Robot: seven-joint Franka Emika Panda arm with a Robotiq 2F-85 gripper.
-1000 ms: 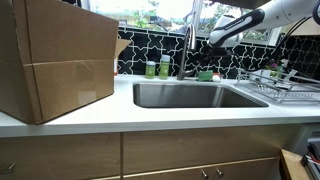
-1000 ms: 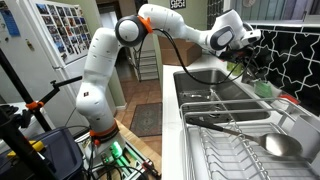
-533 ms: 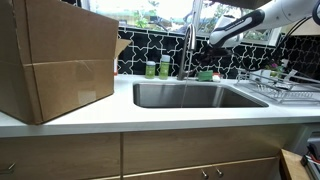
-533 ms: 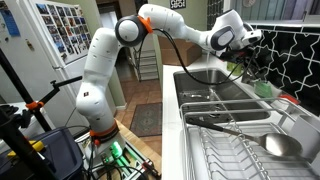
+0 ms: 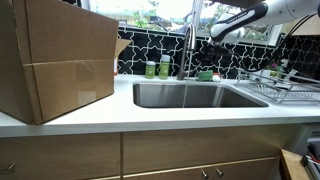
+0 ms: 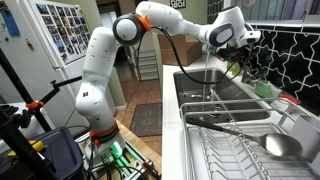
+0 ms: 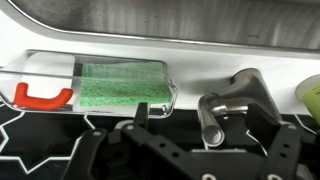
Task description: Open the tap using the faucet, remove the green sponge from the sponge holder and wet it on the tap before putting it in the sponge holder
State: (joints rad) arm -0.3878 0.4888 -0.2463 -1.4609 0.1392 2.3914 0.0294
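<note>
The gripper (image 5: 214,33) has shifted slightly sideways and now hangs high beside the tap (image 5: 188,40), near its neck. The jaws are spread wide open. The sponge (image 7: 122,84) lies in the holder (image 7: 55,68), just beside the tap's base.

A black tiled backsplash (image 5: 130,55) runs beneath a bright window (image 5: 150,12), above wooden cabinets (image 5: 190,155).
</note>
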